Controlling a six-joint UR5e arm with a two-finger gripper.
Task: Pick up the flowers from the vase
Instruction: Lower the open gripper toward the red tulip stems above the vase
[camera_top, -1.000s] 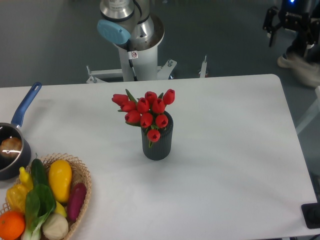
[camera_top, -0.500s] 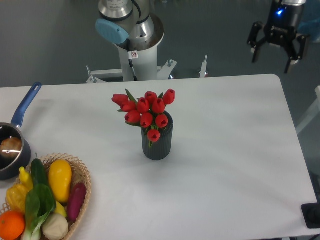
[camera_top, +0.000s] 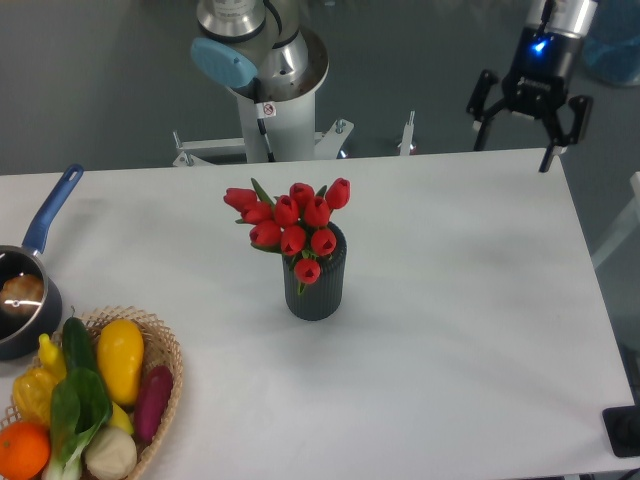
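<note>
9 or so light, soft flowers (camera_top: 293, 226) are best gripped by the stems just above the vase (camera_top: 316, 284); the gripper (camera_top: 519, 135) is spread wide, well right of it.

The end effector (camera_top: 512, 147) hangs high at upper right — fingers spread wide, pointing down.

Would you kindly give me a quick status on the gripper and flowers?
Gripper open, over far right table edge. Flowers untouched in vase. Path clear.
</note>
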